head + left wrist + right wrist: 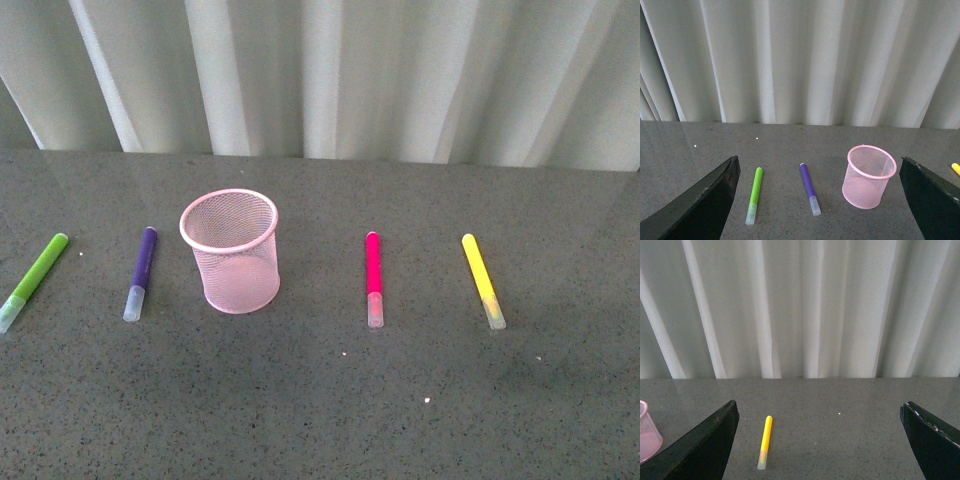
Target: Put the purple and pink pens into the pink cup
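The pink wire-mesh cup [231, 251] stands upright on the grey table, left of centre. The purple pen [141, 271] lies flat just left of it, clear cap toward me. The pink pen [374, 278] lies flat to the cup's right, cap toward me. In the left wrist view the purple pen [809, 188] and the cup [869, 176] lie ahead of my open left gripper [817, 200], well apart from it. My right gripper [820, 440] is open and empty; the cup's edge [647, 432] shows at that view's border. Neither gripper shows in the front view.
A lime green marker [34, 281] lies at the far left, also in the left wrist view [754, 194]. A yellow marker [483, 280] lies at the right, seen in the right wrist view [764, 441]. A pale pleated curtain [330, 70] hangs behind the table's far edge.
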Motion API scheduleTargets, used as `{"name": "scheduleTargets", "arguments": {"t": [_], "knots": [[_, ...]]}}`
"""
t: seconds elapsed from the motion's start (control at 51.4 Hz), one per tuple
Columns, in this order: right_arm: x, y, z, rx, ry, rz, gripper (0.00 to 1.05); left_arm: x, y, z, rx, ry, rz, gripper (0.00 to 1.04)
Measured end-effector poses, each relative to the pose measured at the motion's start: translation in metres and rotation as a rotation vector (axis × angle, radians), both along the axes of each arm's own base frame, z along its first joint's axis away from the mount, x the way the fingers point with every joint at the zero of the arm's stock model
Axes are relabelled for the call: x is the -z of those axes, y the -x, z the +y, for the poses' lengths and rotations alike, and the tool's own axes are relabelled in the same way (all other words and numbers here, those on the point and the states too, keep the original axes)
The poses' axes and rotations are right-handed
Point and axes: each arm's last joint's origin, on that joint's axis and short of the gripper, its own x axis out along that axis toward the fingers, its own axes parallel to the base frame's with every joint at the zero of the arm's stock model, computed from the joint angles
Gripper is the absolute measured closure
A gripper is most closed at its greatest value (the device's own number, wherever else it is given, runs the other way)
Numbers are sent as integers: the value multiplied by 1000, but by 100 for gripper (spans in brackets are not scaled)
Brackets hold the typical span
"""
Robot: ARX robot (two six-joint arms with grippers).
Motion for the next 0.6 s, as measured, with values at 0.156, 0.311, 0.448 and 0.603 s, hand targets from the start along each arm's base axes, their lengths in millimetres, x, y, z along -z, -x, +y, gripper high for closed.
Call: {"name": "scheduleTargets", "arguments": {"t": [0.156,0.311,0.448,0.603], "knots": [[0,0,0,0,0,0,7,0,0,0,0,0,0,7],[0,0,0,0,0,0,7,2,-1,0,-76,33,50,7],[0,0,0,-2,0,0,7,8,-14,4,-469,131,184,7],[0,0,0,-1,0,0,7,-17,-39,10,-435,199,109,7]]}}
